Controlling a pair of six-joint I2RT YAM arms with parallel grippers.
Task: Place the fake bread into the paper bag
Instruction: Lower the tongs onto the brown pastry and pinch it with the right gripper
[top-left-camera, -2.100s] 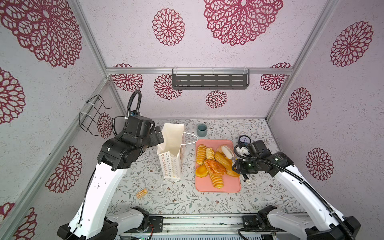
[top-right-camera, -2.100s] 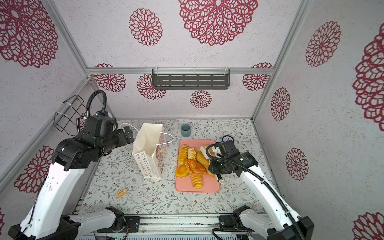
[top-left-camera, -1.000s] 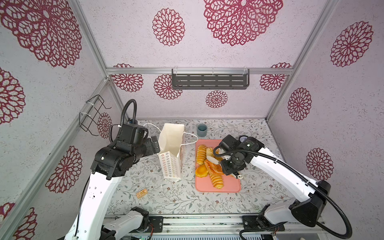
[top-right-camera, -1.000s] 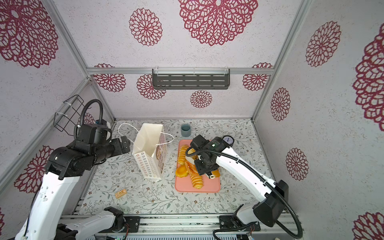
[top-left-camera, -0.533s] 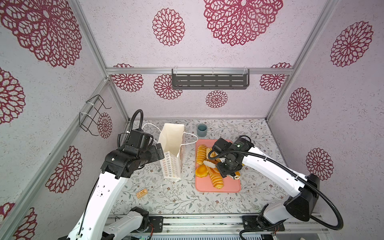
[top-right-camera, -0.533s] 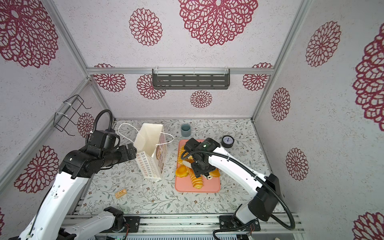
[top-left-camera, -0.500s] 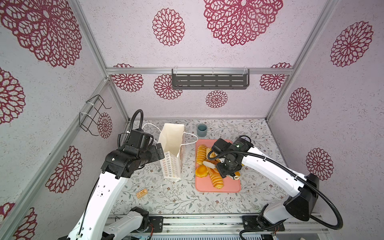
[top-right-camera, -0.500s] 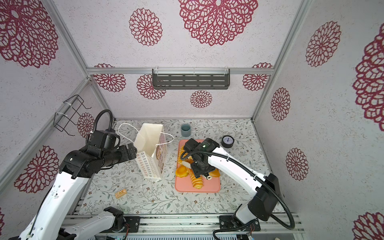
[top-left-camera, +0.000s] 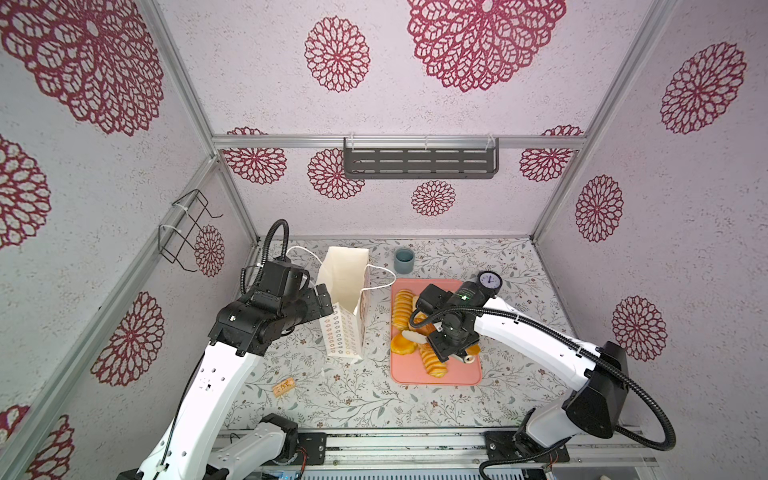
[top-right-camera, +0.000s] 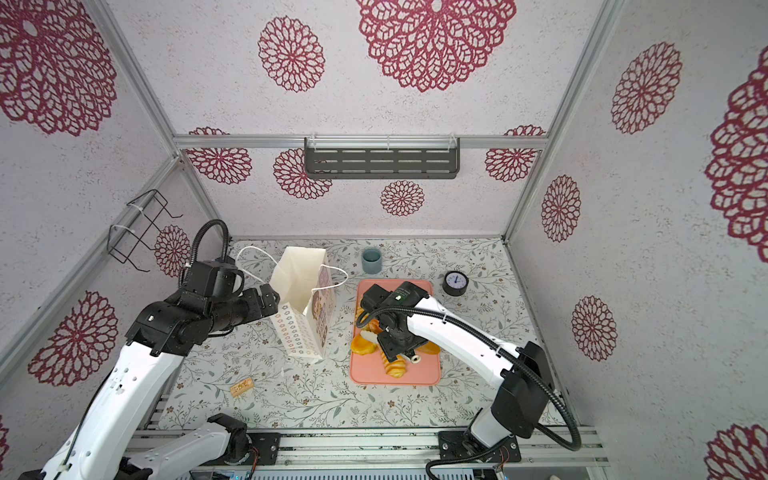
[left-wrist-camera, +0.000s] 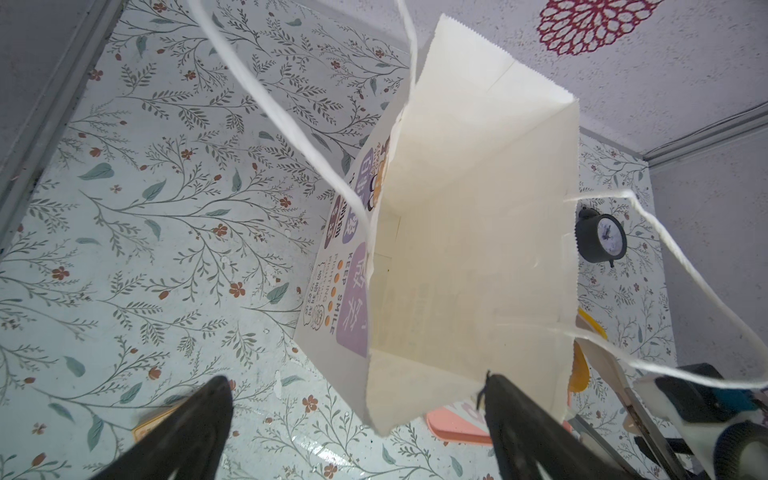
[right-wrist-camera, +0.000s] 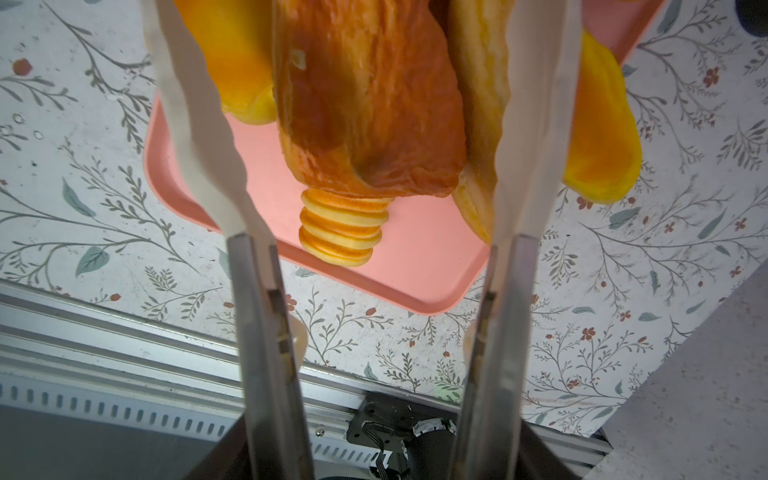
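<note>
The paper bag (top-left-camera: 345, 307) (top-right-camera: 301, 307) stands upright and open left of the pink tray (top-left-camera: 457, 374); inside it I see only bare paper (left-wrist-camera: 469, 249). Several pieces of fake bread lie on the tray: a ridged loaf (top-left-camera: 401, 305), a round bun (top-left-camera: 403, 345) and a long ridged roll (top-left-camera: 434, 365) (right-wrist-camera: 340, 232). My right gripper (top-left-camera: 415, 332) (right-wrist-camera: 361, 50) hangs over the pile, open, its long blades either side of a brown pastry (right-wrist-camera: 365, 95). My left gripper (top-left-camera: 322, 301) (left-wrist-camera: 357, 415) is open, with the bag's near top corner between its black fingers.
A grey-blue cup (top-left-camera: 404, 260) stands behind the tray and a small black clock (top-left-camera: 489, 281) at its back right. A tan cork-like piece (top-left-camera: 284, 386) lies front left. A wire rack (top-left-camera: 187, 232) hangs on the left wall, a dark shelf (top-left-camera: 419, 163) on the back wall.
My right arm shifted a little left above the bread pile, and its jaws widened. My left gripper came in to the bag's near rim.
</note>
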